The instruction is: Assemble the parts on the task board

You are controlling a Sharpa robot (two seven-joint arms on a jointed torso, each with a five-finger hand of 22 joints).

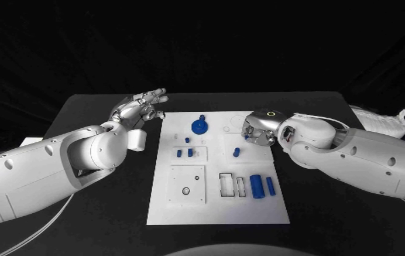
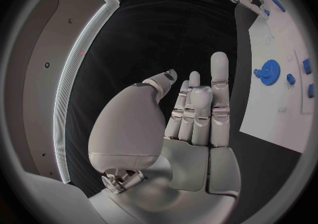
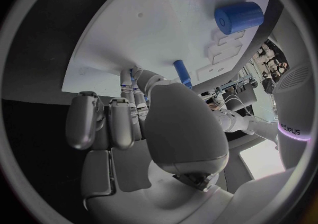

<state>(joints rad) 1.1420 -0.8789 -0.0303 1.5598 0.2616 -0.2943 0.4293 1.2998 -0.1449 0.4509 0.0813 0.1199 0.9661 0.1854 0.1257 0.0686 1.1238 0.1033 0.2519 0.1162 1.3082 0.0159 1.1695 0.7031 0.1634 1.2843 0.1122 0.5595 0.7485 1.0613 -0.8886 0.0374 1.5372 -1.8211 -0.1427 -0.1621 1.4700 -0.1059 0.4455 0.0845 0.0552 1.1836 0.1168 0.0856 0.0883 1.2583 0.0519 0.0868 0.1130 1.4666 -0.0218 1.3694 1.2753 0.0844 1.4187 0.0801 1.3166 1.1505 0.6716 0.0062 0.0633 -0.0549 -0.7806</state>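
Hovering off the board's left edge, left hand (image 1: 139, 108), fingers apart and upright, holding nothing, near but not touching task board (image 1: 217, 168). White block (image 1: 137, 140) is part of that arm's wrist, left of the board. On the board, left to right: square plate with holes (image 1: 187, 184) near front-left, two small blue pieces (image 1: 184, 153) above it, blue gear (image 1: 199, 128) toward the far edge, empty rectangular slots (image 1: 227, 184), small blue peg (image 1: 237, 151) mid-right, fat blue cylinder (image 1: 256, 186) and thin blue cylinder (image 1: 270, 185) lying at front-right. Right hand (image 1: 257, 131) down over the far-right part of the board, lowering toward a small blue peg on the board, fingers curled; the peg not yet held, its exact seat hidden by the fingers. Step judged: picking up and carrying that small part, early in the assembly, most parts loose. Next move likely needs a grip on the peg, then a carry to the left, still held. Writing: logo on the robot's body in right wrist view, reading "sharpa"; none on the board.
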